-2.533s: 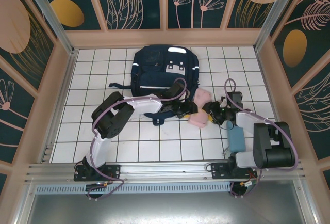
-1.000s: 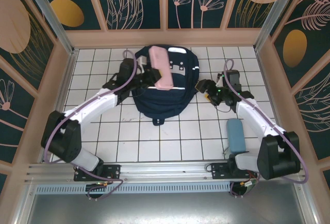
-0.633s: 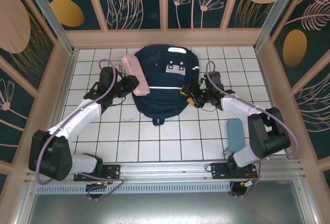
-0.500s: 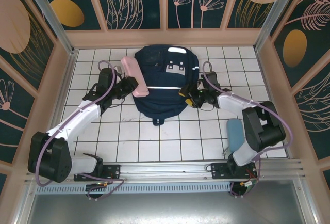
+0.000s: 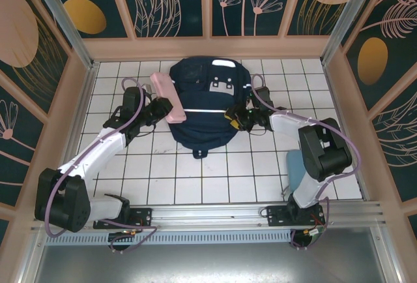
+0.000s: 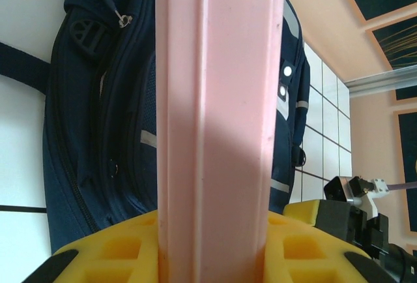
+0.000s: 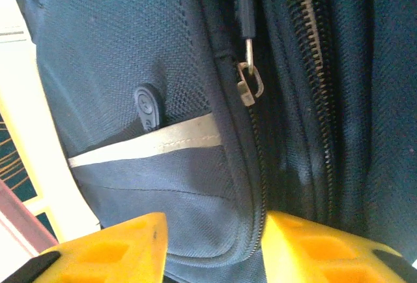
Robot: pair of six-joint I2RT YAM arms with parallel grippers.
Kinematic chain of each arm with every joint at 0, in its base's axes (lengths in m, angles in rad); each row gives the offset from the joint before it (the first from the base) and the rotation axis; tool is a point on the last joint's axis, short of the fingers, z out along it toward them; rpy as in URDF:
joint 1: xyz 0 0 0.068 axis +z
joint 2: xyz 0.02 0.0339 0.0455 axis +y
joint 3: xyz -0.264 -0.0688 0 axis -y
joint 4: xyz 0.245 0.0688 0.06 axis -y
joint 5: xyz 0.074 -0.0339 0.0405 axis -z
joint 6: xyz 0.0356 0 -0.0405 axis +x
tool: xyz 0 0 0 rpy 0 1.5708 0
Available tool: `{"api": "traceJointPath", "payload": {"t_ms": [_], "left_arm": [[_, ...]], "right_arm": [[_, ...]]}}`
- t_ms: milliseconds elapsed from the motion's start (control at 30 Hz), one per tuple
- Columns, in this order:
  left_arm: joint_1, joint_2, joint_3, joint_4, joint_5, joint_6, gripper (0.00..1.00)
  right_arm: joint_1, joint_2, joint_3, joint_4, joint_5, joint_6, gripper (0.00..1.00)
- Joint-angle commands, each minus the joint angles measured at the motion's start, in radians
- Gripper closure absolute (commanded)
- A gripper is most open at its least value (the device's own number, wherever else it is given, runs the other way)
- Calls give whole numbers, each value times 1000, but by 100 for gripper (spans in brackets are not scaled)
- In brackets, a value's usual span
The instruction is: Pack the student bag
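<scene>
Far centre on the tiles [image 5: 195, 185]: student bag [image 5: 205, 110]. Left gripper [image 5: 163, 108] clamps 1 pink case [image 5: 165, 95] over its left edge. Right gripper [image 5: 236, 117] fingers [image 7: 104, 247] straddle the bag's right seam near a zipper pull [image 7: 248, 89]; possibly pinching, can't tell. Blue-grey case [image 5: 294, 165] half-hidden behind right arm [image 5: 322, 149].

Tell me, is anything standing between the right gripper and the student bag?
Nothing visible. The right gripper is at the student bag, and a fold of its fabric below the zipper pull lies between the fingers.
</scene>
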State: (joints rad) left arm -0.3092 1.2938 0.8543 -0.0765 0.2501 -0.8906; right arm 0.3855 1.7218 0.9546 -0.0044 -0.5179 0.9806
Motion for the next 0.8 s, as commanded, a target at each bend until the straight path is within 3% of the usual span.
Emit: {"api": "traceJointPath", "payload": {"t_ms": [0, 200, 433, 600, 767], "left_arm": [[9, -40, -13, 19, -3, 19, 94], [12, -119, -60, -24, -5, 30, 96], [10, -242, -130, -39, 85, 66, 97], [-11, -277, -146, -17, 154, 59, 98], [-136, -226, -137, 49, 191, 55, 98]], "right_arm": [[3, 40, 51, 38, 2, 0, 66], [3, -26, 90, 88, 20, -10, 81], [4, -66, 199, 118, 11, -43, 100], [6, -23, 275, 107, 1, -46, 100], [6, 14, 341, 89, 7, -55, 100]]}}
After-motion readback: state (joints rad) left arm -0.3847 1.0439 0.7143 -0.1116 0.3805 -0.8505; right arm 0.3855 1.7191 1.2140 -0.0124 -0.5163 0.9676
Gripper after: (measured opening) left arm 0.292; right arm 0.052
